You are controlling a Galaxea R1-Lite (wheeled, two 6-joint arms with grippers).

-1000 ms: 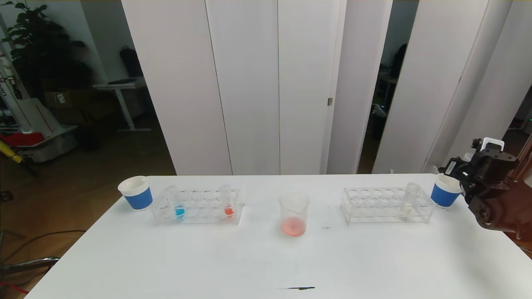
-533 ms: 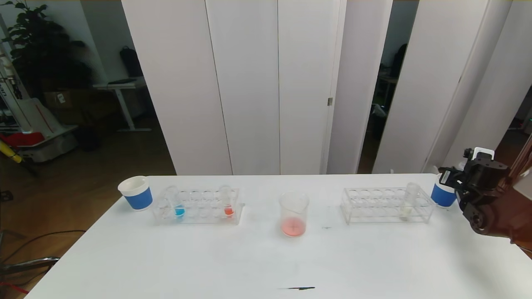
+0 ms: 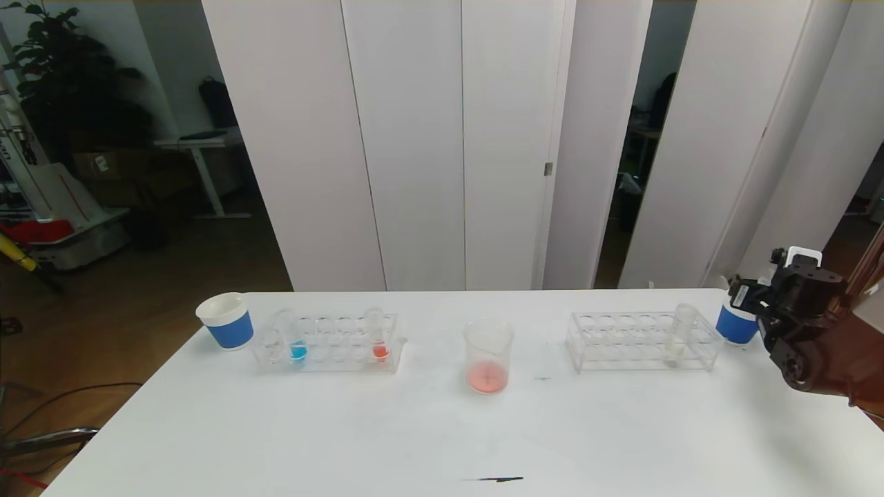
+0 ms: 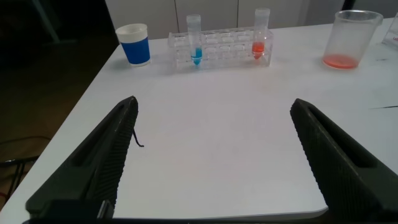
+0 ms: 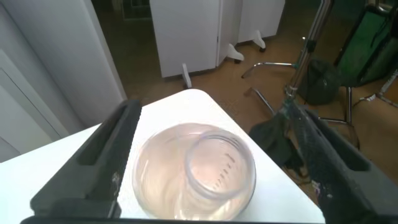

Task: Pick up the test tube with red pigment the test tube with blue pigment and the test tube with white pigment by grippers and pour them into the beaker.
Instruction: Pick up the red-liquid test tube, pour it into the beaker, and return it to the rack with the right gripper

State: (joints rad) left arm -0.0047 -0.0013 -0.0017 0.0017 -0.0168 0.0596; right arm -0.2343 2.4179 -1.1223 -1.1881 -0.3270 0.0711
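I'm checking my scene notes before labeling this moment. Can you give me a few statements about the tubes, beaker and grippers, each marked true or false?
1. The beaker holds reddish liquid at its bottom. True.
2. The test tube with blue pigment lies flat on the table. False: it stands in the left rack.
3. The test tube with white pigment stands in the right rack. True.
4. The left gripper grips a tube. False: it is open and empty above the table.
5. The right gripper is open over a paper cup with a clear tube inside. True.
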